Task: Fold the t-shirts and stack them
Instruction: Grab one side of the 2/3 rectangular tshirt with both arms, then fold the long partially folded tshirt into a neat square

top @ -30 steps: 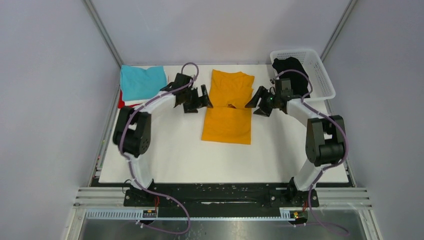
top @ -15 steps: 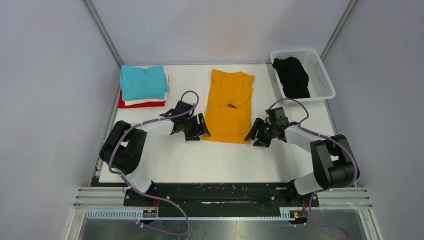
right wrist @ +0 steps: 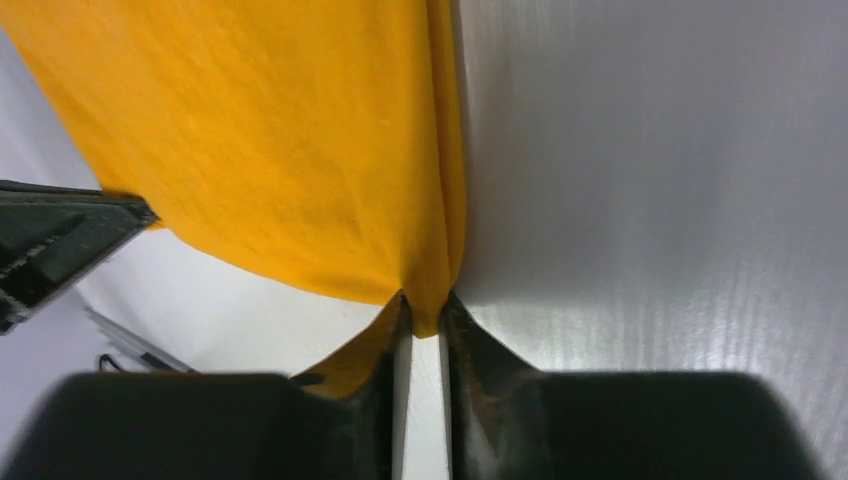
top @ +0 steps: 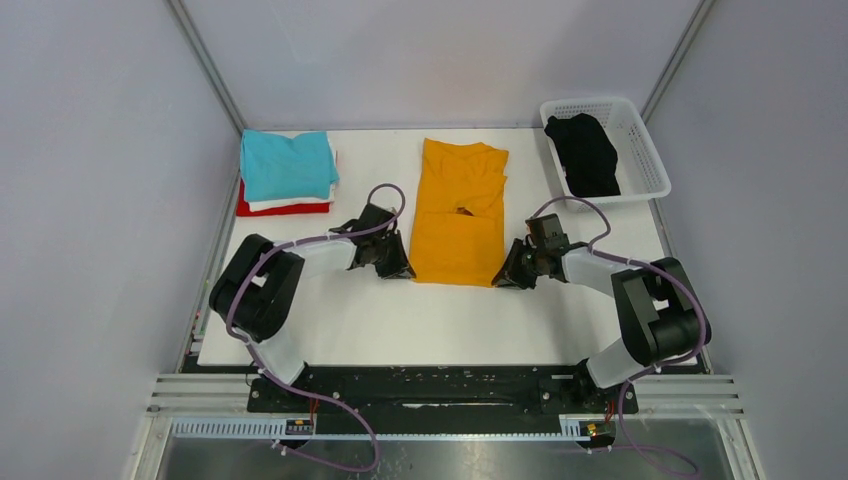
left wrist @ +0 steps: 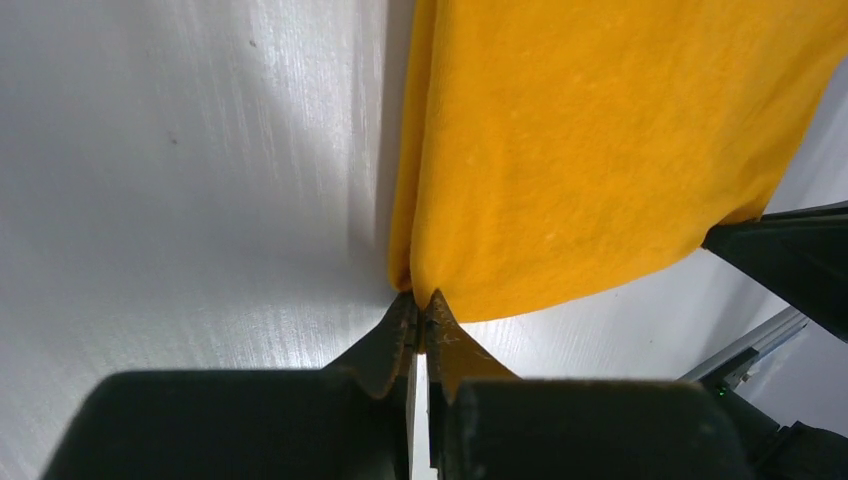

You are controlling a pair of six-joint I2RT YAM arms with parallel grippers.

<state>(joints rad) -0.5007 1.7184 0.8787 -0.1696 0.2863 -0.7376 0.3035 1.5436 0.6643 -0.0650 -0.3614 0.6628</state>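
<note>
Left gripper [left wrist: 418, 305] and right gripper [right wrist: 425, 310] each pinch a near hem corner of orange tee [top: 455, 230], probably to fold it upward.

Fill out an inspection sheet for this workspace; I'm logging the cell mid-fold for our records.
Surface: white table, no spills seen.
Job's things: orange t-shirt folded into a long strip at the centre; teal t-shirt on top of the white t-shirt and red t-shirt, stacked far left; black t-shirt crumpled in the basket.
Clutter: nothing seen beyond the white basket at the far right corner.
Pincers: left pincer shut on the orange t-shirt's near left corner; right pincer shut on its near right corner.
Cables: purple cables loop over both wrists, not lying on the cloth.
Surroundings: pale walls, metal frame posts.
</note>
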